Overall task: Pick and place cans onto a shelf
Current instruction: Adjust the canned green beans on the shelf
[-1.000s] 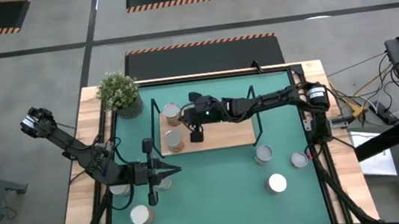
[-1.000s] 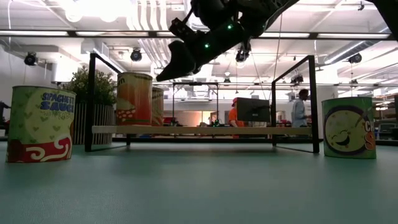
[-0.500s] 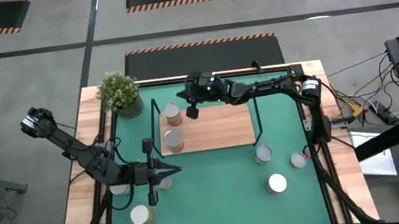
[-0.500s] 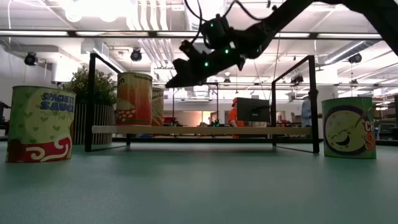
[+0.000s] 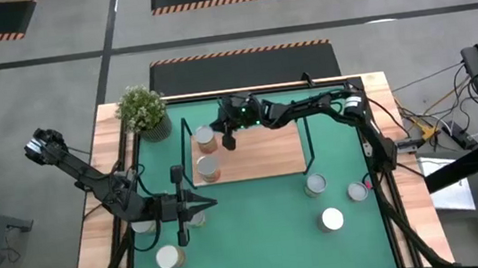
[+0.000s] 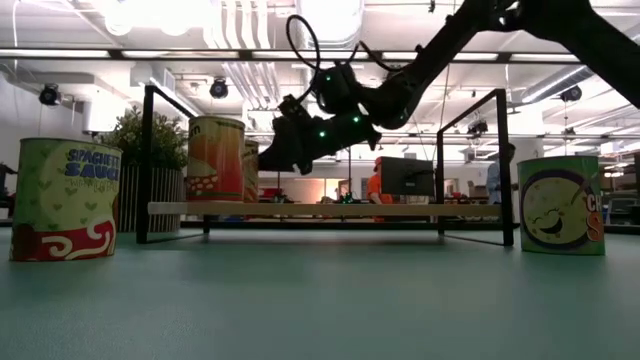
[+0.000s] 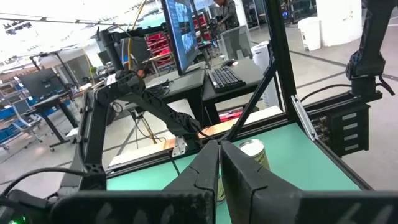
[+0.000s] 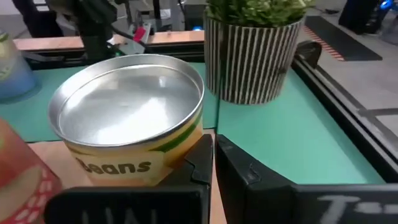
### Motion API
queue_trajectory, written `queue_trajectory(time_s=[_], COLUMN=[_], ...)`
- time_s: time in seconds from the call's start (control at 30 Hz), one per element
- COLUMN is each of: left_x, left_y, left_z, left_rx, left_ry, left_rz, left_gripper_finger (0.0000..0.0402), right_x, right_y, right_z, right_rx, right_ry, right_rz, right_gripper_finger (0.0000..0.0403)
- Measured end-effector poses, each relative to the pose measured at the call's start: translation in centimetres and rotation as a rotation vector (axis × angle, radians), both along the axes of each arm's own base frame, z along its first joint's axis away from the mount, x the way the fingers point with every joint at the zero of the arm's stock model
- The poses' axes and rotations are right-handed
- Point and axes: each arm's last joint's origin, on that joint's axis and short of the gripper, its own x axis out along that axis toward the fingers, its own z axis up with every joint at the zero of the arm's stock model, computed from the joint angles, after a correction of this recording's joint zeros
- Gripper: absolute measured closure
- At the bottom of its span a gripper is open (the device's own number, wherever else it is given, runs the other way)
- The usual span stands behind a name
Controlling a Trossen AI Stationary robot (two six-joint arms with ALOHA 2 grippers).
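Showing a "Beans" can [image 8: 127, 118], silver-topped and yellow-labelled, standing on the shelf [image 5: 260, 157] near the potted plant [image 8: 255, 46]; the right gripper [image 5: 228, 141], fingers closed and empty, is hovering just beside it.

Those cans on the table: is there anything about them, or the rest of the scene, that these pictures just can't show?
- High view: the left arm covers most of a can under it.
- High view: labels cannot be read; mostly the lids show, as on the front can.
- Low view: the potted plant is partly hidden behind the left can.
- Right wrist view: the beans can has part of its label blocked by the right end effector.
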Motion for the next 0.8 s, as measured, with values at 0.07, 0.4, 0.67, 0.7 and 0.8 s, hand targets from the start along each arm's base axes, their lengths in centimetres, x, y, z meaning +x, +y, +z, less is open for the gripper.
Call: queue_trajectory(time_s=[0.07,0.4,0.67,0.7,0.8], left_x=[0.0,0.0,0.0,0.0,0.0], left_y=[0.0,0.0,0.0,0.0,0.0], left_z=[0.0,0.0,0.0,0.0,-0.1], left_rx=[0.0,0.0,0.001,0.002,0.01], left_ry=[0.001,0.001,0.002,0.002,0.005], left_rz=[0.0,0.0,0.0,0.0,0.001], left_gripper_finger=[0.0402,0.0402,0.0402,0.0402,0.0402], right_x=[0.1,0.2,0.2,0.3,0.8], right_y=[0.4,1.3,1.7,2.2,4.1], right_z=[0.1,2.7,6.7,7.3,7.8], right_rx=[-0.004,-0.083,-0.086,-0.085,-0.08], right_ry=[0.009,-0.038,-0.116,-0.124,-0.086], right_rz=[0.01,0.037,0.025,0.05,0.118], right_gripper_finger=[0.0394,0.0394,0.0394,0.0394,0.0394])
